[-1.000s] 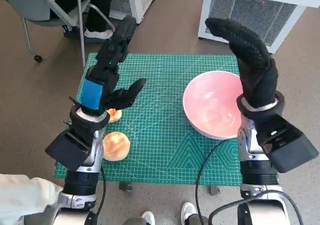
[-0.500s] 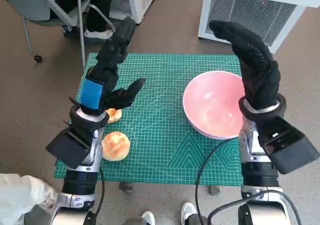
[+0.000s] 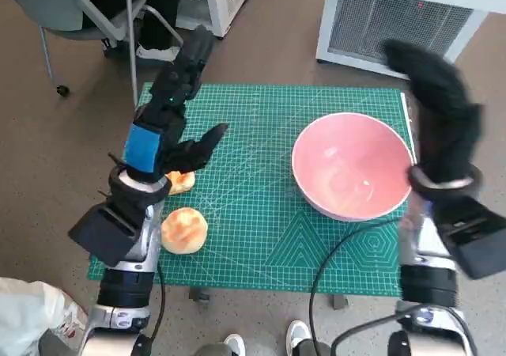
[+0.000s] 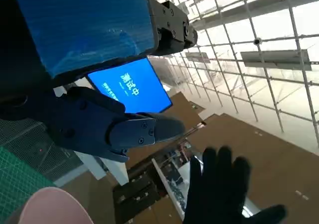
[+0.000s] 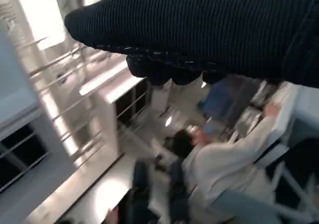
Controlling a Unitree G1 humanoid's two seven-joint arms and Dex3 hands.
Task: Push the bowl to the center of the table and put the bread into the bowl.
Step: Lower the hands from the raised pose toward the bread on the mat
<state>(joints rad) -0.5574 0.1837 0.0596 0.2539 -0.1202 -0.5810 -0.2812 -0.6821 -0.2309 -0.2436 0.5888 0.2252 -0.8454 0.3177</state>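
A pink bowl [image 3: 353, 167] sits on the right part of the green cutting mat [image 3: 261, 190]; its rim also shows in the left wrist view [image 4: 47, 206]. A round bread roll [image 3: 183, 229] lies near the mat's front left corner. A second, smaller bread piece [image 3: 181, 182] lies just behind it, partly hidden by my left arm. My left hand [image 3: 175, 95] is raised above the mat's left side, fingers stretched out, holding nothing. My gloved right hand [image 3: 439, 107] is lifted beside the bowl's right rim, fingers extended, empty; the left wrist view shows the right hand [image 4: 219, 189] too.
A white ventilated unit [image 3: 399, 16] stands beyond the table at the back right. A chair [image 3: 87, 12] and a person's shoe [image 3: 158, 53] are at the back left. A black cable [image 3: 332, 261] hangs over the front edge. A person [image 5: 224, 159] shows in the right wrist view.
My right hand has swung to the right, from over the bowl's right rim to outside it. The left hand and both breads have stayed put. The bowl has barely moved.
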